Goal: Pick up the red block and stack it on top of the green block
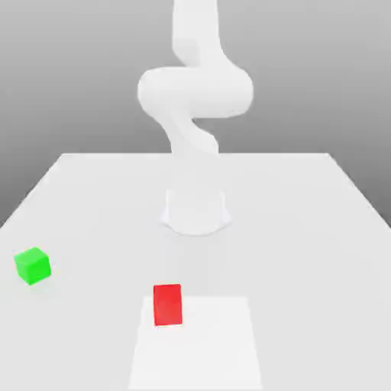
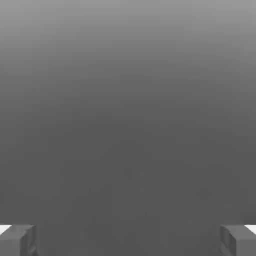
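Dim grey background, with the gripper's jaws (image 2: 128, 241) wide apart in front of it, nothing between them.

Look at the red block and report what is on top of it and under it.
Nothing rests on top of the red block. Its underside is hidden; around its base, part of the white square can be seen.

a simulated robot scene: plain pale table (image 1: 290, 229), smooth grey backdrop (image 1: 305, 76).
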Robot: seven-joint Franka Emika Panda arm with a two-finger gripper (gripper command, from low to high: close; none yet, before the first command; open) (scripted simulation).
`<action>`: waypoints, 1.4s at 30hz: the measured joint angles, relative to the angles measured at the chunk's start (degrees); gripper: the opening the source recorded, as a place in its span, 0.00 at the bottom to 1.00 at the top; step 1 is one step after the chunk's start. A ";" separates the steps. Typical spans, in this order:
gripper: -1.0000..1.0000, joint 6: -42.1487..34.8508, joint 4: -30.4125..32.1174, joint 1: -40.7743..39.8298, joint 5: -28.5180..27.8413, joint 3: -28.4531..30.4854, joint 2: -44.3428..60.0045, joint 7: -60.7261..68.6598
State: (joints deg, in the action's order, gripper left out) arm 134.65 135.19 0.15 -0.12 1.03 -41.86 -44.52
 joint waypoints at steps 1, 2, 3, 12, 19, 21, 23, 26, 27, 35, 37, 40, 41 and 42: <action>0.50 1.38 1.61 -0.03 0.01 0.41 1.97 0.70; 0.50 2.76 3.20 0.03 -0.04 0.89 3.91 1.34; 0.50 4.11 4.77 0.07 -0.07 1.33 5.84 1.98; 0.50 16.40 18.92 0.02 -0.44 4.83 23.42 7.75; 0.50 28.75 28.56 -0.61 -0.07 6.48 40.76 12.58; 0.50 32.36 28.35 -0.89 1.82 5.79 45.15 14.12; 0.50 35.91 27.85 -2.01 4.01 4.18 49.36 15.73; 0.00 39.10 27.36 -3.69 5.49 2.14 53.08 16.80; 0.00 39.09 27.36 -3.69 5.48 2.14 53.08 16.79; 0.00 35.03 28.05 -3.39 2.54 3.19 48.31 14.67; 0.00 31.62 28.62 -3.68 0.82 3.46 44.31 13.43; 0.00 27.00 29.03 -5.56 -0.65 4.22 39.29 13.23; 0.00 26.09 28.66 -7.38 -0.92 5.30 38.74 14.23; 0.00 25.34 28.16 -9.32 -1.13 6.50 38.49 15.51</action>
State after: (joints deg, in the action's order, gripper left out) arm 159.99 163.35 -9.17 -1.25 7.53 -3.37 -29.01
